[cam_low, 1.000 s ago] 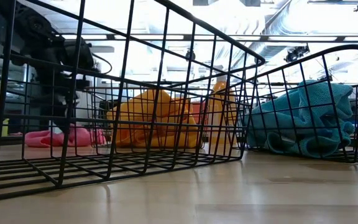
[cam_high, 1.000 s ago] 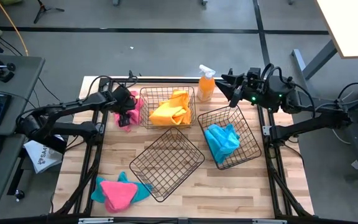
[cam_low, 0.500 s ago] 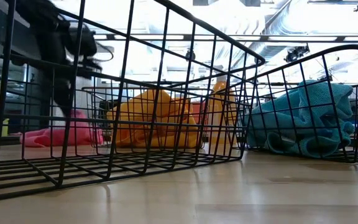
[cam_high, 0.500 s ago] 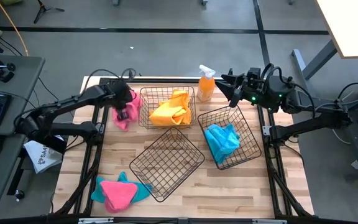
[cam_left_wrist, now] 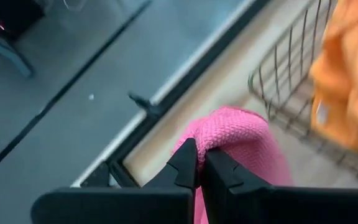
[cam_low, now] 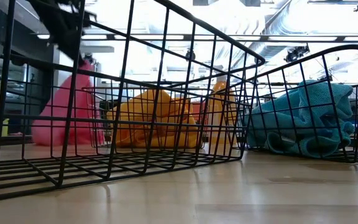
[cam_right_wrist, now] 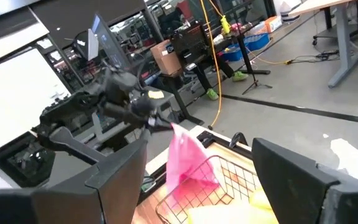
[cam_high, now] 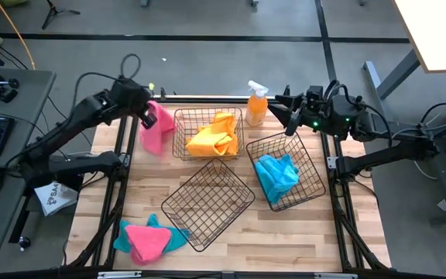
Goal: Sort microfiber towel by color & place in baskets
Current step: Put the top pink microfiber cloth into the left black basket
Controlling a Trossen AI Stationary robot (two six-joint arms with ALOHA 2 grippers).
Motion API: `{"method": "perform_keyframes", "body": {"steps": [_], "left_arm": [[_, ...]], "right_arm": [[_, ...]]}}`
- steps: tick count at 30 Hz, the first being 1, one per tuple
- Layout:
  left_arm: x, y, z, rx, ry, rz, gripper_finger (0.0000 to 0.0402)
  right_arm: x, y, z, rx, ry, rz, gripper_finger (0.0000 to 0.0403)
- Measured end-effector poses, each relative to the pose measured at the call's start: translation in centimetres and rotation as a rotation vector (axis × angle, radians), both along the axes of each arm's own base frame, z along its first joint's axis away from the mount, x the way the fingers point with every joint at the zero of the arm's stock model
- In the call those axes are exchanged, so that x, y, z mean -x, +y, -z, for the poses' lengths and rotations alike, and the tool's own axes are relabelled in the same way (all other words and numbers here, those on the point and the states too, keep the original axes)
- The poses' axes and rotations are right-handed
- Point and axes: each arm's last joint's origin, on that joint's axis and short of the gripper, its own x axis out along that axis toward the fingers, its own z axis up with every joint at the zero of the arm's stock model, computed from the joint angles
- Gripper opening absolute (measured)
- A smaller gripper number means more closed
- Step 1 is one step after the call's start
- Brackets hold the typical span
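My left gripper (cam_high: 149,115) hangs above the table's far left, shut on a pink towel (cam_high: 156,136) that dangles beside the far basket (cam_high: 178,132). That basket holds a yellow-orange towel (cam_high: 213,134). The right basket (cam_high: 316,167) holds a teal towel (cam_high: 276,174). The middle basket (cam_high: 165,203) has nothing in it. A pink towel lies on a teal one (cam_high: 147,239) at the near left. My right gripper (cam_high: 289,116) waits open, raised at the far right. My left gripper pinches a bunched top fold of the pink towel (cam_left_wrist: 211,142) between its two fingers (cam_left_wrist: 185,165), coming from above. The towel (cam_low: 64,115) hangs below the fingers in a long cone. Its lower edge touches the table.
An orange spray bottle (cam_high: 256,105) stands at the far edge between the far basket and my right gripper. Black frame rails (cam_high: 118,194) run along the table's left and right sides. Bare wood shows along the near right.
My left gripper has risen and gone a little toward the far edge with the pink towel. The towel lay crumpled on the table beside the far basket; now it is drawn up and hangs long below the fingers.
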Motion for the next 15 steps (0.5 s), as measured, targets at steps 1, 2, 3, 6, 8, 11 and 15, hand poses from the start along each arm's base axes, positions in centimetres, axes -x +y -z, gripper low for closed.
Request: {"method": "perform_keyframes", "body": {"steps": [1, 2, 3, 6, 8, 11, 15], "left_arm": [[0.1, -0.2, -0.7, -0.014, -0.029, -0.005, 0.0000], [0.2, -0.4, -1.4, -0.027, -0.059, -0.006, 0.0000], [0.2, -0.6, -2.1, -0.039, -0.090, -0.005, 0.0000], [0.2, -1.2, -4.0, -0.063, -0.169, 0.014, 0.0000], [0.1, -1.5, -5.0, -0.087, -0.202, 0.037, 0.0000], [-0.2, -1.9, -6.5, -0.135, -0.263, 0.073, 0.0000], [-0.9, -2.3, -7.8, -0.199, -0.350, 0.123, 0.0000]], "right_arm": [[0.0, 0.0, 0.0, 0.000, 0.000, -0.008, 0.0288], [0.0, 0.0, 0.0, 0.002, 0.001, -0.017, 0.0288], [0.0, 0.1, 0.0, 0.003, 0.003, -0.024, 0.0288], [0.0, 0.1, 0.0, 0.024, 0.013, -0.028, 0.0288], [0.0, 0.1, 0.0, 0.028, 0.015, -0.028, 0.0288], [0.0, 0.1, 0.0, 0.028, 0.015, -0.029, 0.0288], [0.0, 0.1, 0.0, 0.028, 0.014, -0.029, 0.0288]]}}
